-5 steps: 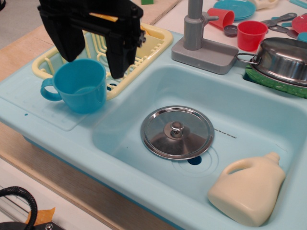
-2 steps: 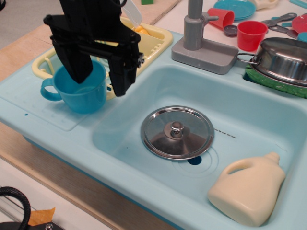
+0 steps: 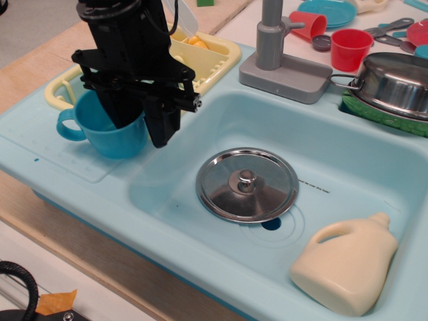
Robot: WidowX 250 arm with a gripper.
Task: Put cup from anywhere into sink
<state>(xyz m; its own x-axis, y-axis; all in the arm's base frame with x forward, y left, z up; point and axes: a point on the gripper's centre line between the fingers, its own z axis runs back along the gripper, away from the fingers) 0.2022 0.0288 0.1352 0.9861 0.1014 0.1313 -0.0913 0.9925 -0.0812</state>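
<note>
While the cup (image 3: 107, 130) stands upright on the drainboard left of the sink (image 3: 334, 154) basin, its right wall is straddled by the gripper (image 3: 139, 127): one finger inside the mouth, one outside. Jaws are parted; a firm clamp on the wall cannot be confirmed. Basin is occupied by a steel lid (image 3: 247, 184) and a cream jug (image 3: 348, 264).

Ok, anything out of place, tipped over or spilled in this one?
Nothing spilled or damaged. Two oddities sit in the sink basin: a steel pot lid lies flat over the drain, and a cream detergent bottle lies on its side in the near right corner. The blue cup stands upright on the drainboard, the gripper straddling its right wall.
</note>
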